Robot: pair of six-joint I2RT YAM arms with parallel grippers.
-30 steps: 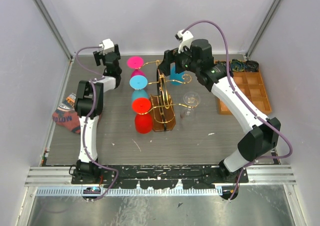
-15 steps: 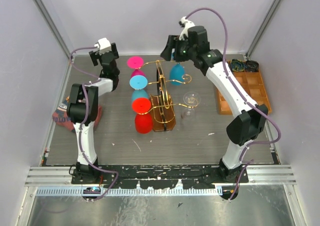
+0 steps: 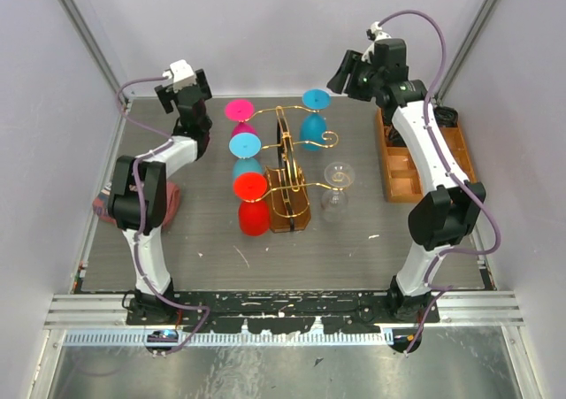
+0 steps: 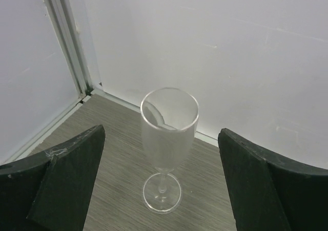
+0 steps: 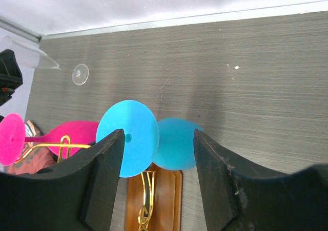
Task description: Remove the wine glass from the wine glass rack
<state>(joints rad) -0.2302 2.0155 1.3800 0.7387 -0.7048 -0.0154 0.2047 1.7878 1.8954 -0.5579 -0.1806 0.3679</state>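
**Teal glass hangs on the rack, no pincer on it**

On the desk (image 3: 398, 240) the gold rack (image 3: 290, 206) carries the teal glass (image 3: 311, 126) on its right side, foot to the rear, bowl lower. The right pincer (image 5: 159, 139) hangs close beside it, jaws partly apart, holding nothing. The left pincer (image 4: 160, 139) gapes wide and is empty. The glass is likely light, rigid, smooth and breakable, so a gentle grip seems wise. The bowl looks too broad and slick; the thin stem, between bowl and foot, is the better hold. It is opaque teal, with a rounded bowl and a flat round foot.
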